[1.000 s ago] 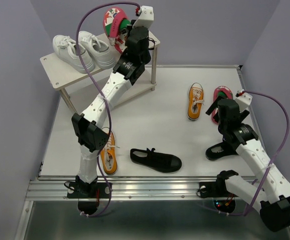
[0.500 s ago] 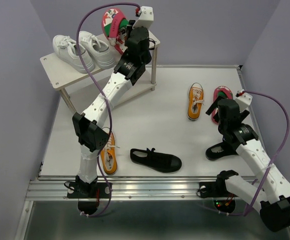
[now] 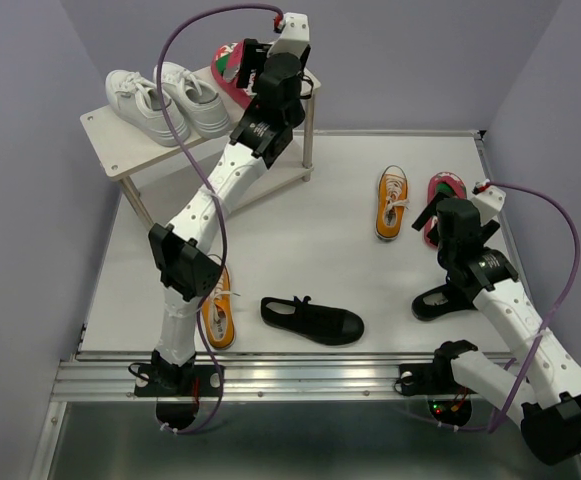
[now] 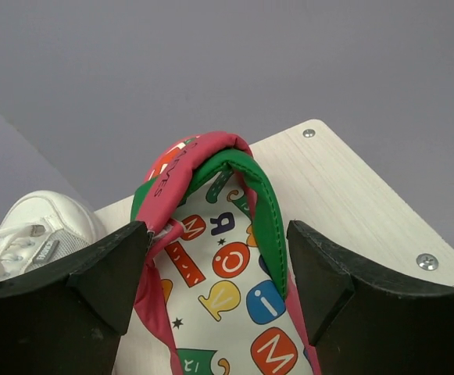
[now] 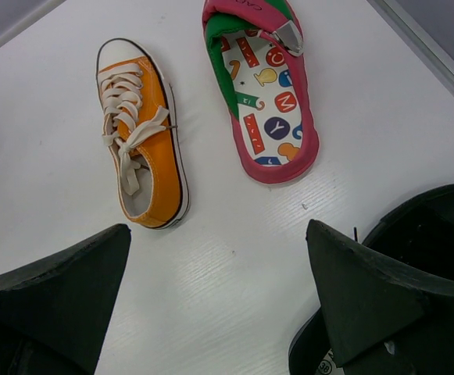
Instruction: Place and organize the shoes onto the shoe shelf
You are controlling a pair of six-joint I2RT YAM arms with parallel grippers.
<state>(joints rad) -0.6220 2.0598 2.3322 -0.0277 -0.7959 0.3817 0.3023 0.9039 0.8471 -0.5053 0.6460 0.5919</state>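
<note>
Two white lace-up sneakers (image 3: 170, 100) side by side on the top board of the small two-tier shelf of pale beige boards on thin metal legs (image 3: 105, 150), at the far left of the white tabletop (image 3: 320, 250). Just right of them, on the same board's right end, one red flip-flop with a green strap and a colourful lettered insole (image 4: 234, 297), tipped up with the insole facing the left gripper. Left gripper (image 4: 219, 250) over that flip-flop, black fingers (image 4: 70, 289) spread wide, one on each side of the strap. Contact with the strap's pink edge impossible to tell; nothing pinched.

Right gripper (image 5: 217, 234) low over the table's right side, fingers spread to their widest, holding nothing. Beneath it, an orange canvas sneaker with white laces (image 5: 141, 148) and, near it but not touching, the second red flip-flop (image 5: 266, 101), both flat on the table, toes pointing away from the arms. One black strap shoe (image 5: 422, 250) close by, partly hidden behind a finger of that gripper.

Another black strap shoe (image 3: 312, 320) near the table's front centre. Second orange sneaker (image 3: 218, 315) at front left, beside the left arm and partly covered by it. Lower board of the shelf largely hidden behind the same arm.
</note>
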